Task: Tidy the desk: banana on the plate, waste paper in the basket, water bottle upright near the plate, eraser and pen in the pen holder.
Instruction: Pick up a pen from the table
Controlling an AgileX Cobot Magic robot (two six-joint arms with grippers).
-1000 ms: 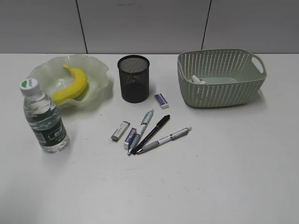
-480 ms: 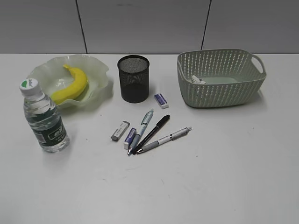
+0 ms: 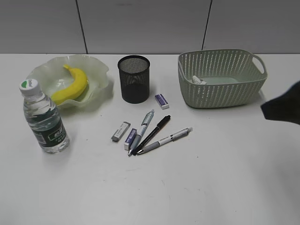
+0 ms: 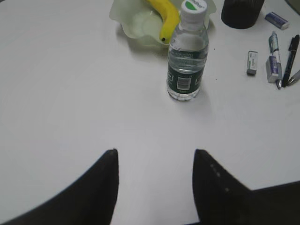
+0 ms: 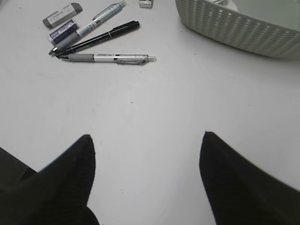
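Observation:
The banana (image 3: 72, 84) lies on the plate (image 3: 99, 70) at the back left. The water bottle (image 3: 44, 119) stands upright in front of the plate. The waste paper (image 3: 198, 80) lies inside the basket (image 3: 220, 91). Three pens (image 3: 153, 133) and two erasers (image 3: 121, 131) lie in front of the pen holder (image 3: 134, 78); a third eraser (image 3: 162, 101) lies to its right. My left gripper (image 4: 154, 154) is open and empty over bare desk, short of the bottle (image 4: 186, 61). My right gripper (image 5: 146, 138) is open and empty, short of the pens (image 5: 110, 58).
A dark part of the right arm (image 3: 281, 107) shows at the right edge of the exterior view, in front of the basket's right end. The basket wall (image 5: 239, 28) fills the top right of the right wrist view.
The right arm has come into the exterior view at the right edge. The objects on the desk have not moved.

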